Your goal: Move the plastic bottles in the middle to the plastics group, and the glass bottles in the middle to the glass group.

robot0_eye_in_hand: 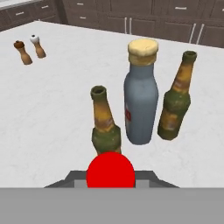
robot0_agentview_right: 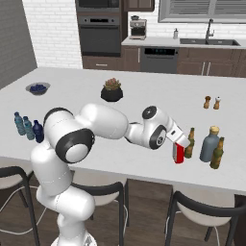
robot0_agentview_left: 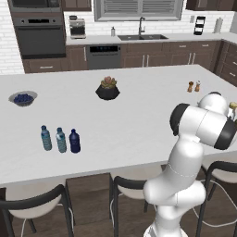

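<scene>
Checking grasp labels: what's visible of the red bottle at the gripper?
The red flask-shaped bottle with a red cap looks like glossy glass, upright, low over or on the white counter; contact can't be told. The gripper is shut on its upper part. It sits just left of the dark brown bottle with a yellowish neck, near the tall grey-blue bottle with a tan stopper. From the hand view, its round red cap shows from above.

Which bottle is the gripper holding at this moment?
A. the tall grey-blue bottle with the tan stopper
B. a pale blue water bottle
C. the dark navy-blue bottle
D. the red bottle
D. The gripper is shut on the red bottle, held by its top beside the glass group; its red cap shows between the fingers in the hand view.
</scene>
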